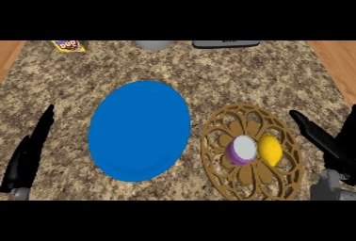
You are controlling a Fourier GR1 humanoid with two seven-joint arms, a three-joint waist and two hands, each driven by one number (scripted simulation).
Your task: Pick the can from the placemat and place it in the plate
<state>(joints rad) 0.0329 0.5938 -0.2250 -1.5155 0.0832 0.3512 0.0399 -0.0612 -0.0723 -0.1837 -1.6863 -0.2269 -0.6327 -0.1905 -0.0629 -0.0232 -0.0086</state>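
Observation:
A purple can (242, 150) with a pale lid stands upright on the round brown lattice placemat (230, 117), right of centre. A yellow lemon (271, 149) touches the can's right side. The blue plate (139, 129) lies to the left of the placemat with nothing on it. My right hand (319, 136) is open at the right edge, fingers straight, just right of the placemat and apart from the can. My left hand (31, 150) is open at the left edge, fingers pointing up, away from the plate.
A yellow packet (68, 45), a grey round object (153, 45) and a dark flat object (226, 44) sit along the counter's far edge. Wooden floor shows past the counter's left and right edges.

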